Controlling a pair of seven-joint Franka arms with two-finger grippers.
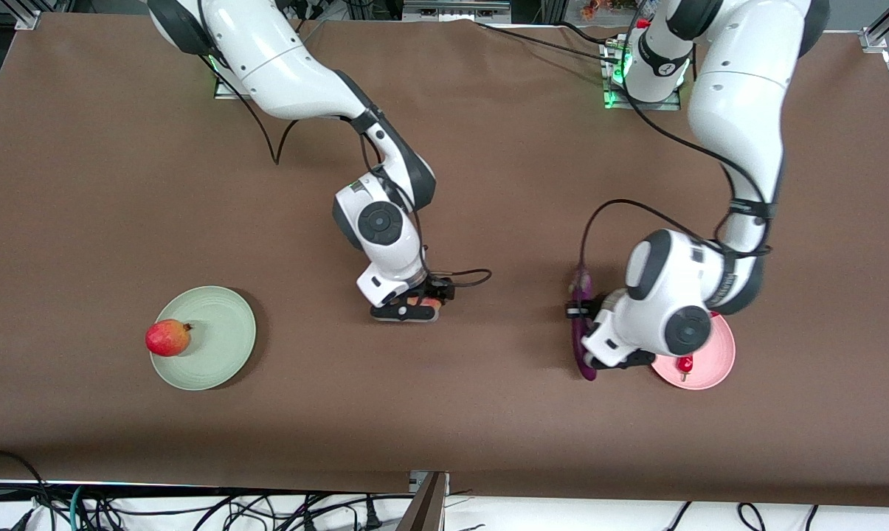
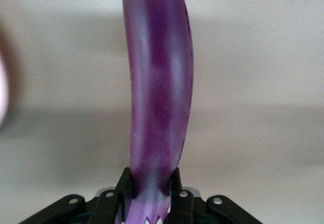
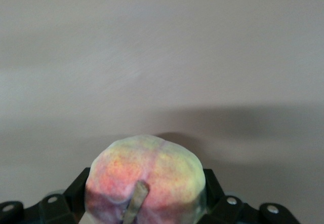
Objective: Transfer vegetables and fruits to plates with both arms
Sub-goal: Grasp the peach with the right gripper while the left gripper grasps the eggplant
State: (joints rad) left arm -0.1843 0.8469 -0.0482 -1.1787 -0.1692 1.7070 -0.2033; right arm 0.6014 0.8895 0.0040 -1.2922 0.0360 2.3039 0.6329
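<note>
Clamped between the fingers of the left gripper (image 2: 150,203) is the eggplant (image 2: 159,97), which sticks out lengthwise from the jaws above the brown table (image 1: 82,184). From the front, the left gripper (image 1: 599,346) holds the eggplant (image 1: 582,328) just beside the pink plate (image 1: 713,365), at the edge toward the right arm's end of the table. The red chili pepper (image 1: 685,363) lies on that plate, partly hidden by the left arm's wrist.

Near the middle of the table, the right gripper (image 1: 411,306) is closed on the peach (image 3: 147,181), its black fingers pressed to either side of the fruit. Only a sliver of the peach (image 1: 423,301) shows under the wrist from the front.

Toward the right arm's end of the table, the green plate (image 1: 219,346) carries the pomegranate (image 1: 167,338) on its rim.
</note>
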